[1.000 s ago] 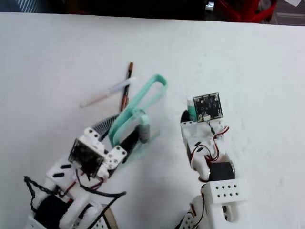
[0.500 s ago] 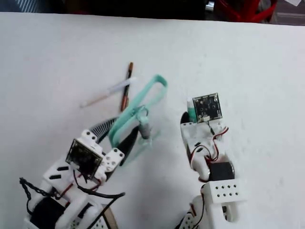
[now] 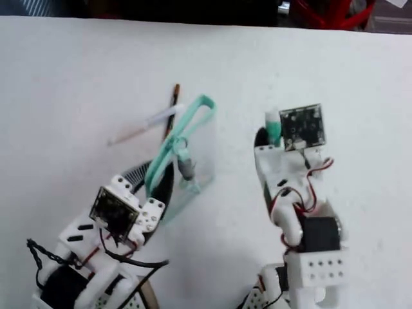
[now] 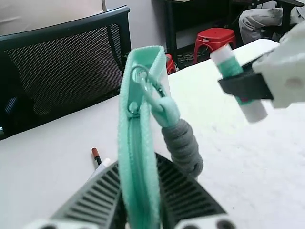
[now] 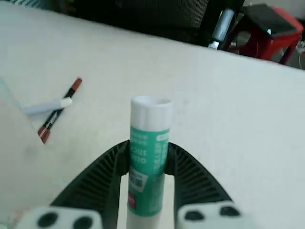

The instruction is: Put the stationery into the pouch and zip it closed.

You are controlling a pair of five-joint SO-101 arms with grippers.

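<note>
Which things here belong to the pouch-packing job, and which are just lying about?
Job:
pouch
glue stick
white pen
brown pencil

Lying about:
black mesh chair behind the table
red stool behind the table

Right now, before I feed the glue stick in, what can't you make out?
Inside of the pouch: high view, left arm covers its lower half.
Lower end of the glue stick: right wrist view, cut off at the edge.
Near end of the brown pen: high view, behind the pouch.
</note>
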